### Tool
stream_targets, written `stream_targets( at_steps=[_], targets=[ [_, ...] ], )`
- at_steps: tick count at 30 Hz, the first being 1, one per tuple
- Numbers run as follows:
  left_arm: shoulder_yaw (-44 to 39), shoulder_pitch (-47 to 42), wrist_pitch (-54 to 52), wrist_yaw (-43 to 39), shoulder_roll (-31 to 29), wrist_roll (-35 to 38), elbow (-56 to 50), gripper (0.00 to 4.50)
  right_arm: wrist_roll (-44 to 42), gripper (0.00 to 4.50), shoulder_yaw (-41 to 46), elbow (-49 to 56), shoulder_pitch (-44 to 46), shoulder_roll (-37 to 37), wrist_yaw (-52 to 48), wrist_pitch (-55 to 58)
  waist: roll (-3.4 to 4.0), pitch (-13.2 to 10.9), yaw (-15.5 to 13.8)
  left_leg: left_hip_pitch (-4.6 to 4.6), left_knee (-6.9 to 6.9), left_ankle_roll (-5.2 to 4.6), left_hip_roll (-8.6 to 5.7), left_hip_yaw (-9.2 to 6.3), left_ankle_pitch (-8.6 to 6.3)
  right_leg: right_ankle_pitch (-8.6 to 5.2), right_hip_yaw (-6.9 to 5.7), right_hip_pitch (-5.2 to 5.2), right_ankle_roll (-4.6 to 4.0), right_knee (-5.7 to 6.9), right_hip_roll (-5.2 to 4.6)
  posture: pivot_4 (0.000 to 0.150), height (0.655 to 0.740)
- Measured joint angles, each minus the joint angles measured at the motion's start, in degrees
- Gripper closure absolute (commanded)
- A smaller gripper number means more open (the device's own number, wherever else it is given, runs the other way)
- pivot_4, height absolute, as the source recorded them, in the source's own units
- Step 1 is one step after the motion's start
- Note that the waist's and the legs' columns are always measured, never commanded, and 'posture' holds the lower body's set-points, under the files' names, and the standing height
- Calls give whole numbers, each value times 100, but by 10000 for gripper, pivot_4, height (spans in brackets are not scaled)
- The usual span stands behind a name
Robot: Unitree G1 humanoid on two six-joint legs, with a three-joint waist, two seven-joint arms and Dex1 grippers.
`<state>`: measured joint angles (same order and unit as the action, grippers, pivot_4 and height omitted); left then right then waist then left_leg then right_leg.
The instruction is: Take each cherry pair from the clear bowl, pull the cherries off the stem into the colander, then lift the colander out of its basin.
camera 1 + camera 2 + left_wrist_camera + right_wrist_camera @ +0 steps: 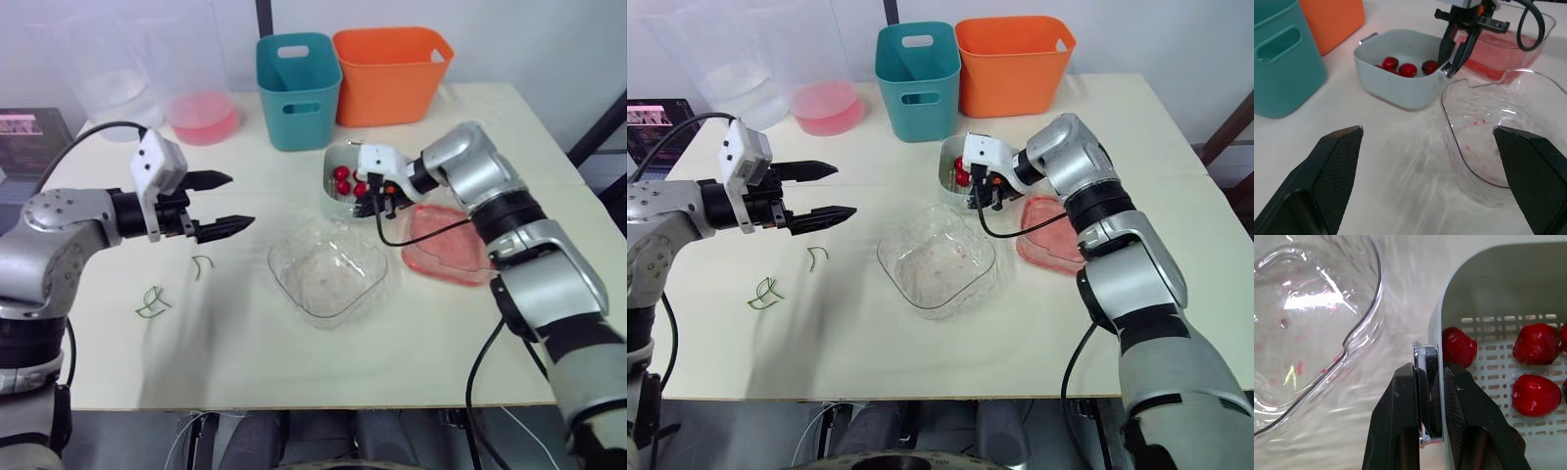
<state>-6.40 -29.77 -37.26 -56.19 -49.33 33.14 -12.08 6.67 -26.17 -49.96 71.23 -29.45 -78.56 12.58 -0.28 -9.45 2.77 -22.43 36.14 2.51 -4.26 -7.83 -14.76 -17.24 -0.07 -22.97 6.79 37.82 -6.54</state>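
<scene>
Right gripper point(1427, 377): jaws narrow, pinching the colander point(1493, 364) rim nearest the clear bowl point(328, 274)
Lift needed: none, colander already out of basin point(1396, 90)
Left gripper point(240, 201): wide, well apart

Our left gripper point(1427, 131) holds its two black fingers wide apart. Past them we see the clear bowl point(1498, 112). The right gripper point(1448, 67) pinches the rim of the colander point(1396, 90), which has red cherries point(1407, 70) inside.

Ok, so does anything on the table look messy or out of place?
Yes: bare green stems lie loose on the table near the open left end effector, outside any container. The empty clear bowl shows red juice smears. Nothing else stands out.
</scene>
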Motion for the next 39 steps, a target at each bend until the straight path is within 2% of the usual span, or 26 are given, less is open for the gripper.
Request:
stream_targets(
  at_steps=[2, 5, 11, 15, 21, 24, 27, 30, 33, 39],
  targets=[
    [0, 0, 0, 6, 7, 0, 0, 0, 27, 23840, 10, -62, 66, 10, -11, -39, 0, 0, 2, 0, 0, 1, 0, 0, 0, 0, 0, -1, 0, 1, 0, 1500, 7394],
    [0, 0, 1, 14, 20, 0, 0, 0, 105, 8662, 75, -95, 104, 11, 29, -43, 0, 0, 0, 0, 0, 1, 0, 0, 0, 0, 0, -2, 0, 4, 0, 1500, 7394],
    [-43, 3, 8, 0, 50, 15, 101, 0, 34, 8662, 541, 75, 164, -305, 85, 180, 0, 0, -11, 0, -1, 1, -1, 1, 0, 0, 2, -5, 0, 5, -1, 1500, 7394],
    [-258, 69, 113, -9, -12, -17, 283, 0, -397, 8662, 1397, 1050, -101, -916, 260, 483, -2, 1, -31, -1, -4, 1, -1, 0, 0, 0, 1, -5, 0, 3, -3, 1500, 7394],
    [-500, 476, 293, -50, -205, -136, 403, 0, -1615, 8662, 3291, 3746, -2201, -1501, 1019, 1910, -4, 3, -55, 3, -3, -2, 0, -2, -1, 0, -1, 8, 0, -1, -4, 1500, 7394],
    [-744, 857, 561, 116, -164, -273, 462, 0, -1874, 367, 4039, 4739, -3529, -1645, 1573, 2580, -1, 5, -60, 5, -6, -6, -1, 3, -3, 0, 1, 6, 0, 3, -8, 1500, 7394],
    [-1075, 1291, 711, 264, -82, -308, 657, 0, -2333, 367, 5149, 5376, -4587, -1673, 1970, 3391, -1, 5, -54, 5, -8, -16, 0, 7, -9, 0, 3, 3, 0, 6, -7, 1500, 7394],
    [-1302, 1580, 753, 179, -168, -298, 790, 0, -2713, 367, 6086, 5613, -5115, -1798, 2202, 3775, 0, 6, -45, 14, -6, -31, 1, 12, -17, 0, 5, 12, 0, 6, -7, 1500, 7394],
    [-1364, 1853, 677, -80, -255, -179, 748, 0, -3030, 367, 6627, 5615, -5536, -1968, 2198, 3974, 0, 6, -53, 28, -9, -39, 3, 15, -22, -1, 5, 29, 0, -2, -7, 1500, 7394],
    [-1363, 2076, 344, -162, -243, 111, 547, 0, -3457, 367, 6738, 5513, -5872, -2089, 2192, 4070, 0, 6, -44, 30, -9, -44, 4, 17, -25, -1, 7, 31, 0, -3, -8, 1500, 7394]
  ],
)
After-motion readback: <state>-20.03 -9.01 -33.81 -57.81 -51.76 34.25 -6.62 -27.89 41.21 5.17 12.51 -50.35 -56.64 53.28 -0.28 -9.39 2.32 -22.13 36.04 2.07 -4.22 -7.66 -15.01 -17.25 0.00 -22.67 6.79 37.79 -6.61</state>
